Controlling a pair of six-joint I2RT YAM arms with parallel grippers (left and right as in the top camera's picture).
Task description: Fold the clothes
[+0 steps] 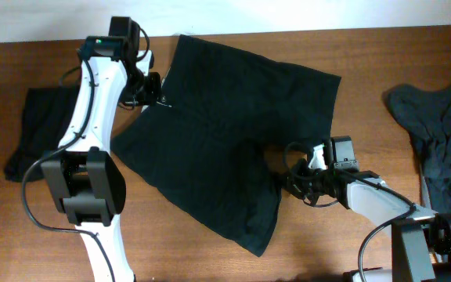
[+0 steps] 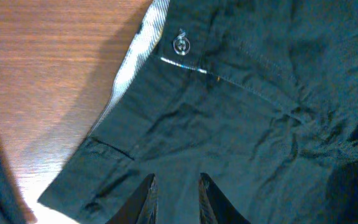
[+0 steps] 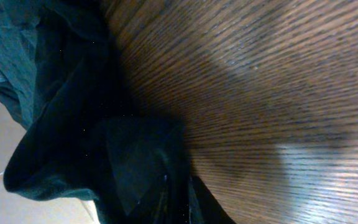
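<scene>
The clothes in play are wide black shorts (image 1: 225, 141) spread flat across the middle of the table. My left gripper (image 1: 156, 98) is at their upper left edge, by the waistband. In the left wrist view its fingers (image 2: 151, 186) stand a narrow gap apart with the tips held well above the cloth (image 2: 241, 112), below the clear button (image 2: 180, 45) and the pale waistband strip (image 2: 135, 62). My right gripper (image 1: 288, 186) is at the lower right leg hem. In the right wrist view it (image 3: 179, 186) is shut, with dark fabric (image 3: 61, 124) bunched between the fingers.
A folded dark garment (image 1: 34, 129) lies at the left edge of the table. A crumpled dark grey garment (image 1: 441, 149) lies at the far right. Bare wooden table (image 1: 366, 55) shows behind the shorts and along the front right.
</scene>
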